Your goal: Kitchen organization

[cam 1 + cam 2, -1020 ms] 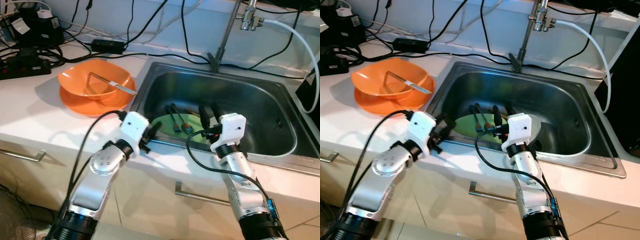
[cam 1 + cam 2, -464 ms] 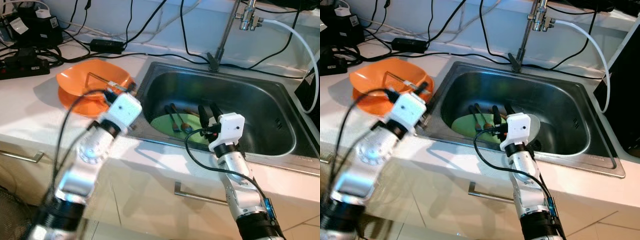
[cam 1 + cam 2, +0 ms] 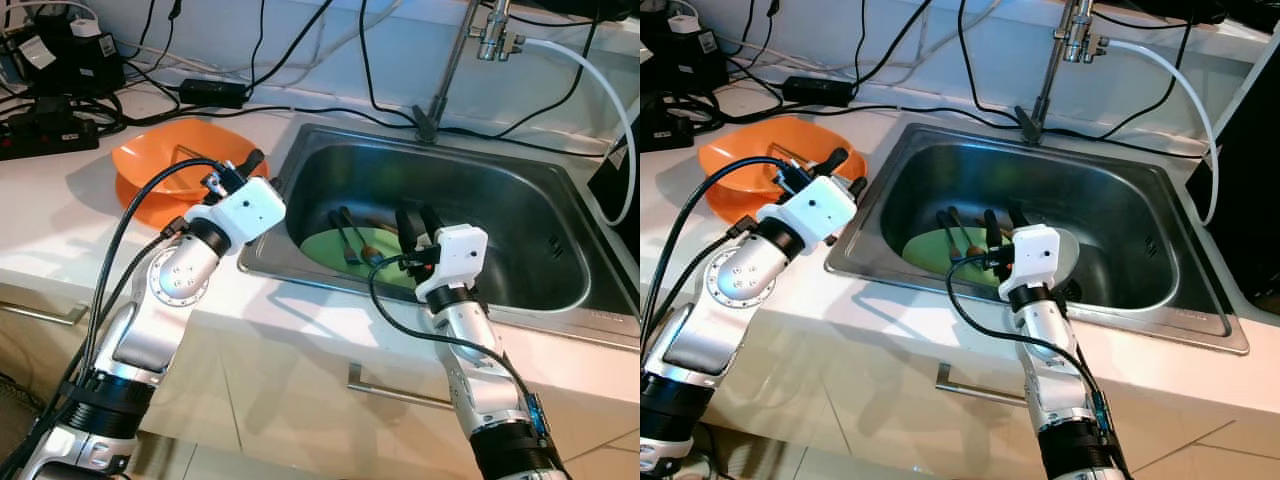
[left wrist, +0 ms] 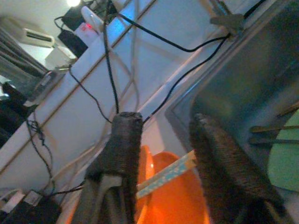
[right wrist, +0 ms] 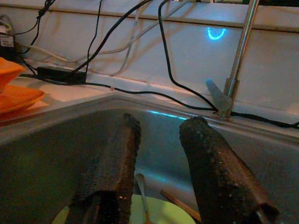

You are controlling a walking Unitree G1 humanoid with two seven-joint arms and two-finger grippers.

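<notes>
An orange bowl rests on an orange plate on the white counter, left of the sink. A utensil with a blue and white handle lies in the bowl. My left gripper hovers open at the bowl's right rim; in the left wrist view the handle lies between and beyond its fingers. In the steel sink a green plate holds several dark spoons and forks. My right gripper is open just above that plate's right side.
A faucet and a white hose stand behind the sink. Black cables, an adapter and a power strip crowd the back left of the counter. Drawer handles run below the counter edge.
My left arm has risen from the sink's front left rim and swung left and back to the orange bowl's rim. The right arm has stayed where it was.
</notes>
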